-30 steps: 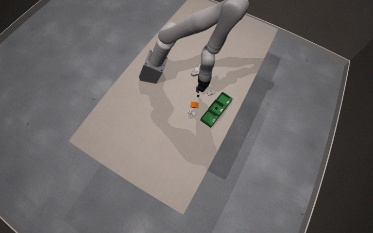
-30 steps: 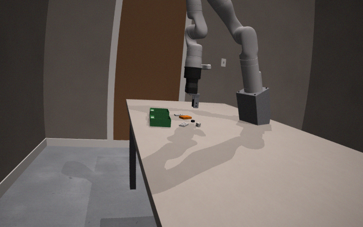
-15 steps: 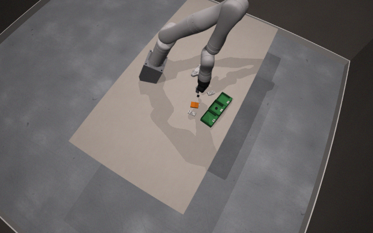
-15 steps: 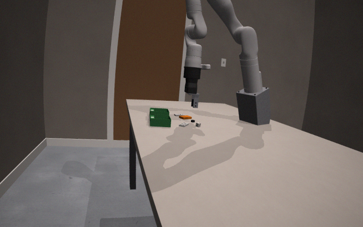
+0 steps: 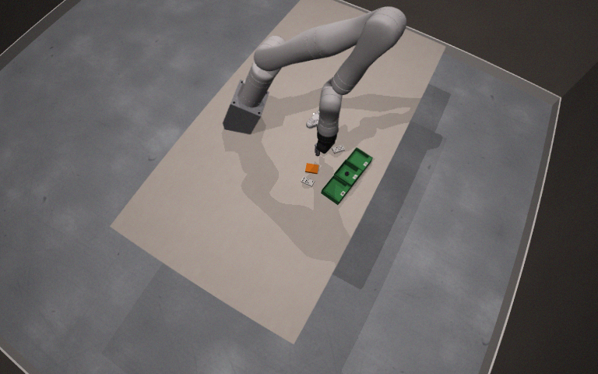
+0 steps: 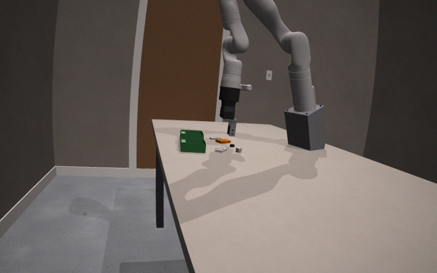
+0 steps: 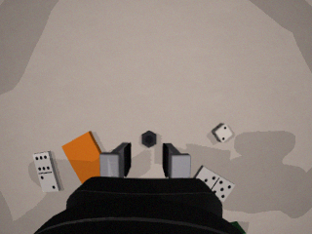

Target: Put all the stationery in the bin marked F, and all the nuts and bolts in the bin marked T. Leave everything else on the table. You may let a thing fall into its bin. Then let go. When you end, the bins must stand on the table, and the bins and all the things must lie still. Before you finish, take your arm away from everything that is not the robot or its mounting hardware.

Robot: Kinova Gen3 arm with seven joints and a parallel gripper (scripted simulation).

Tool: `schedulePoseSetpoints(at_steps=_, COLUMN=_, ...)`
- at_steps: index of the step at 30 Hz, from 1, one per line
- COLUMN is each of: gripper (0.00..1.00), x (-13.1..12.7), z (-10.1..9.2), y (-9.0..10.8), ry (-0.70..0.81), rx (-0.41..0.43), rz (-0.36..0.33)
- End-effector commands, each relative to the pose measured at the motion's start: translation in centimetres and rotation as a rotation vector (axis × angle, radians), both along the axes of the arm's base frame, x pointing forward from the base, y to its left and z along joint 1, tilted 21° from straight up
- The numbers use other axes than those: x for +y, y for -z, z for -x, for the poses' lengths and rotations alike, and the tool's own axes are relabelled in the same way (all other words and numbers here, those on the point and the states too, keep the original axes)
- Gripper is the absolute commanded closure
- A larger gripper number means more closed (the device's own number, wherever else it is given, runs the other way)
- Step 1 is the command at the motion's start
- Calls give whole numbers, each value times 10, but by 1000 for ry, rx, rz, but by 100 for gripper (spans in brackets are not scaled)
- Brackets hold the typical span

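Note:
My gripper (image 5: pixel 317 152) (image 6: pixel 231 131) (image 7: pixel 146 154) is open and empty, hanging a little above the table. A small black hex nut (image 6: pixel 231 145) (image 7: pixel 148 136) lies on the table below it and shows between the fingers in the wrist view. An orange flat block (image 5: pixel 312 167) (image 6: pixel 222 140) (image 7: pixel 81 154) lies just to the left of the fingers. The green bins (image 5: pixel 337 190) (image 6: pixel 192 146) stand side by side near the table edge. Their labels are too small to read. A dark small thing (image 5: pixel 346 174) lies in one of them.
One domino (image 5: pixel 307 181) (image 6: pixel 221 149) (image 7: pixel 46 171) lies beyond the orange block. Another domino (image 5: pixel 338 149) (image 6: pixel 214 137) (image 7: pixel 216 182) lies near the bins. A white die (image 6: pixel 238 149) (image 7: pixel 222 133) sits right of the nut. The arm's base (image 5: pixel 241 115) (image 6: pixel 304 132) stands further back.

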State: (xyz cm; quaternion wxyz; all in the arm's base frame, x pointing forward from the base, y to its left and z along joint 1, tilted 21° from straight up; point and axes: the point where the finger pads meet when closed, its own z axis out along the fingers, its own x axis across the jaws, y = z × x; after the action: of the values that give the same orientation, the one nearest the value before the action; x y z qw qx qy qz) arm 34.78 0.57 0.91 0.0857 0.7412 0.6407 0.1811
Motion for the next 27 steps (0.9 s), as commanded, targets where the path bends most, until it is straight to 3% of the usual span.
schedulePoseSetpoints(at_steps=1, gripper=36, x=8, z=8, y=21, ry=-15, rx=31, rz=1)
schedulePoseSetpoints(at_steps=5, gripper=36, x=10, z=6, y=33, ry=-15, rx=31, rz=0)
schedulePoseSetpoints(at_steps=27, gripper=36, x=6, z=-3, y=32, ry=-15, rx=31, rz=1)
